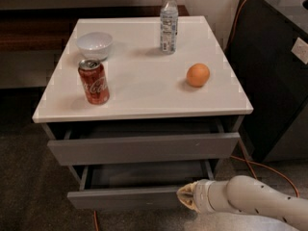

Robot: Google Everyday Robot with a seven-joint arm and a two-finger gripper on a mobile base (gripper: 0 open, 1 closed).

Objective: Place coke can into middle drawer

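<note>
The red coke can [94, 81] stands upright on the white cabinet top [144, 90], near its front left. Below the top, the top drawer [144, 148] is open a crack. The middle drawer [122, 198] is pulled out further, and its grey tray shows. My gripper [186, 197] is low at the front right, right at the middle drawer's front face, with the white arm behind it to the right. It is far below the can and holds nothing that I can see.
A white bowl [95, 44] sits just behind the can. A clear water bottle [168, 22] stands at the back and an orange [198, 75] lies at the right. A dark cabinet [279, 71] stands to the right, and an orange cable [269, 170] runs on the floor.
</note>
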